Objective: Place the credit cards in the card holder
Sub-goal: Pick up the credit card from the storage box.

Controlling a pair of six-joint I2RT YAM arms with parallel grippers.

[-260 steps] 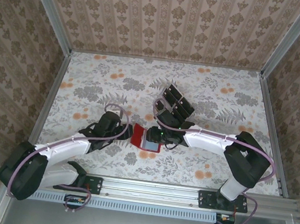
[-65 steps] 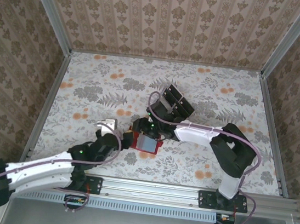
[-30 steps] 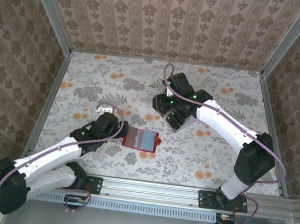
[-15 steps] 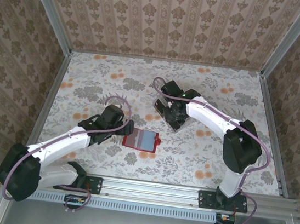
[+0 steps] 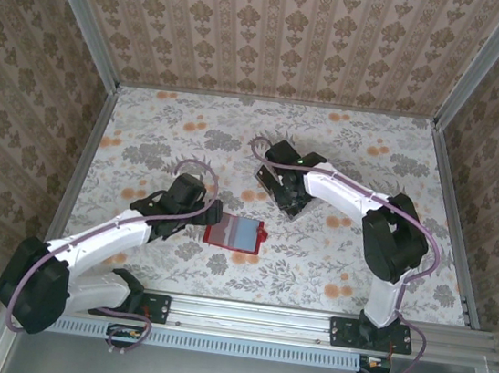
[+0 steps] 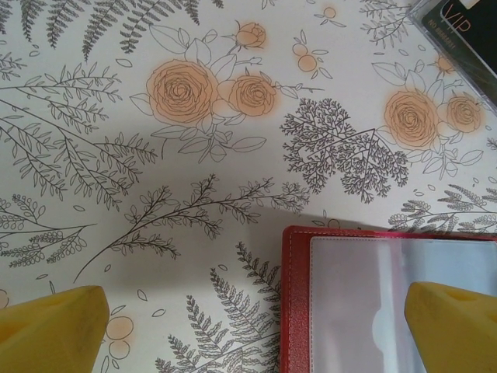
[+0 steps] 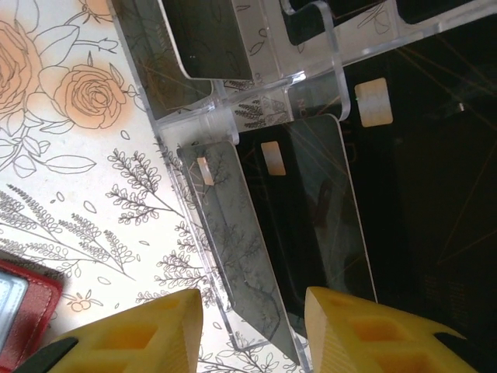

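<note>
The right claw (image 7: 252,311) hangs over the clear tray (image 7: 233,105), which stands a little beyond the middle of the table, toward the far edge. Its jaws are half apart and grasp nothing, as far as the right wrist view lets one judge. Between them lies the near end of one of the credit cards (image 7: 311,210), smoky grey and see-through. The long axis of this card runs straight away from the claw, so the fingers stand at its two long sides, and this is the relation on which the pick depends. A clear wall of the tray also stands between the jaws, and it could be pinched together with the card. The card holder (image 5: 236,233) lies open, nearer to the near edge of the table. The left claw (image 5: 211,216) is just beside its left side, fully released and empty. The left arm is therefore the nearer one to the holder, the right arm to the cards. The left wrist view shows the holder's clear inner pocket, which is hard to make out from above.
</note>
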